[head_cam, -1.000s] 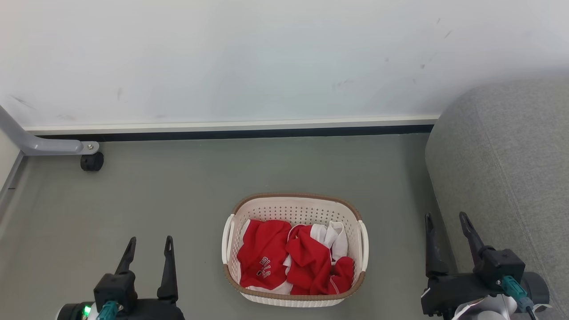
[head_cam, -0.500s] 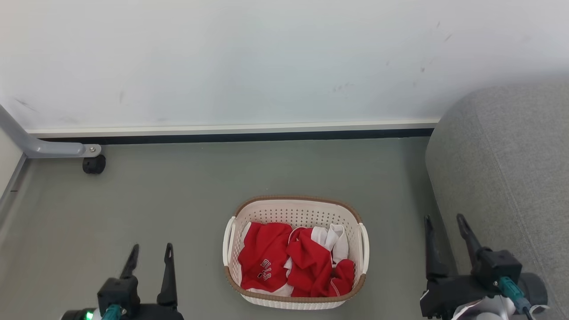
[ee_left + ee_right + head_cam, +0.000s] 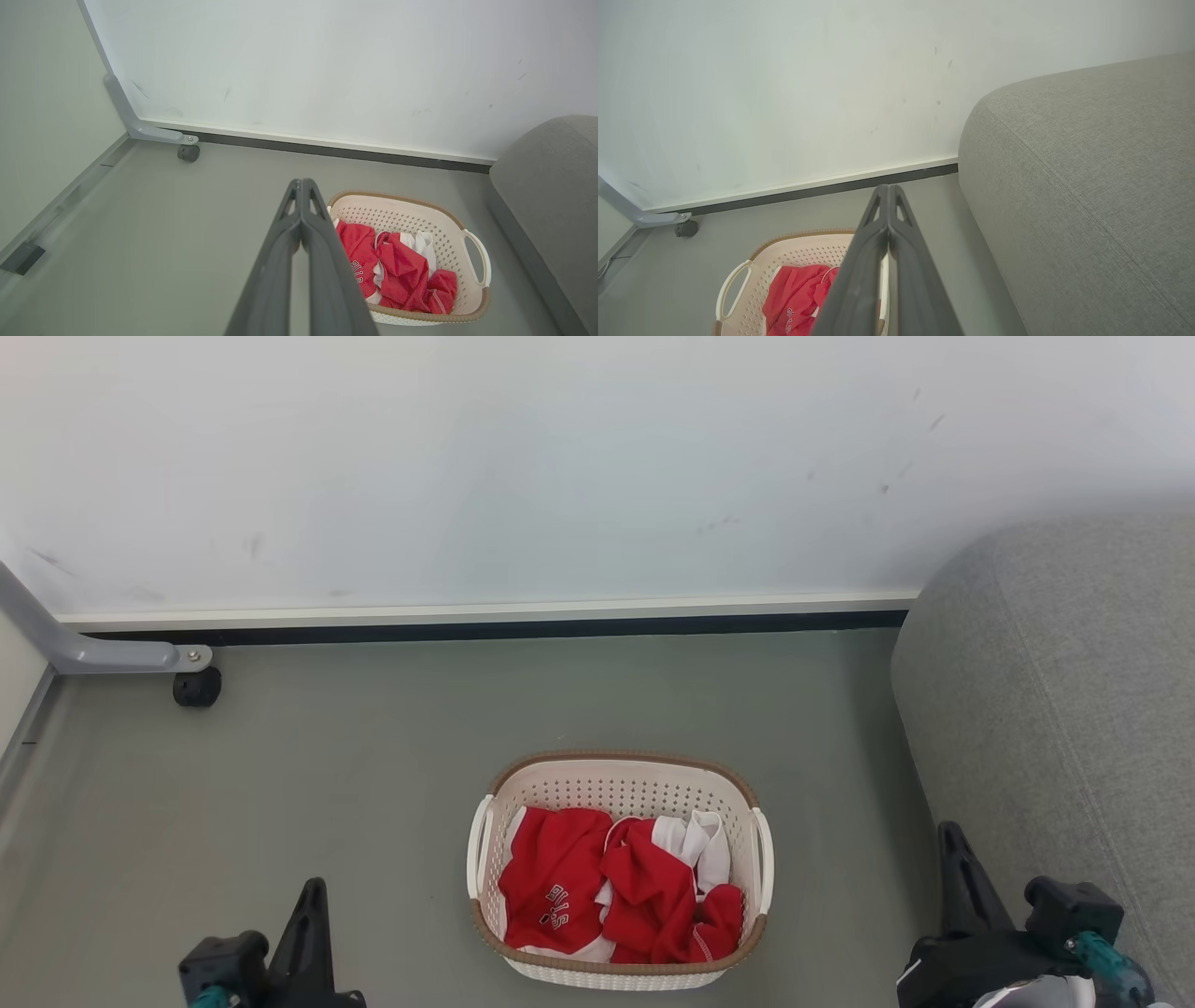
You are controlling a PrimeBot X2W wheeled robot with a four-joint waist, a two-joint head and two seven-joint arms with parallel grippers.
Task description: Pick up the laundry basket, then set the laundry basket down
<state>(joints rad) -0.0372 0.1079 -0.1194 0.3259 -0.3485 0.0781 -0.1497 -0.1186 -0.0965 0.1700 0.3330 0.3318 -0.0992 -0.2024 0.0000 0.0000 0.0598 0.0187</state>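
Head view: the laundry basket [image 3: 621, 787] stands on the grey floor [image 3: 373, 775] with red and white clothes [image 3: 644, 887] in it. It lies between the two grippers and touches neither, and a grey sofa [image 3: 1074, 709] is near its right side. The left gripper [image 3: 315, 889] and the right gripper [image 3: 952, 833] sit lower in the picture than half a second ago. Each now looks like one dark blade, where two spread fingers stood before.

Left wrist view: the left gripper is clenched on nothing, its fingertips [image 3: 296, 185] pressed together. The basket's right loop handle [image 3: 477, 257] shows here, well clear of the fingers.

Right wrist view: the right gripper is likewise clenched and empty, its fingertips [image 3: 883, 189] meeting. This view brings in the basket's left loop handle [image 3: 732, 288].
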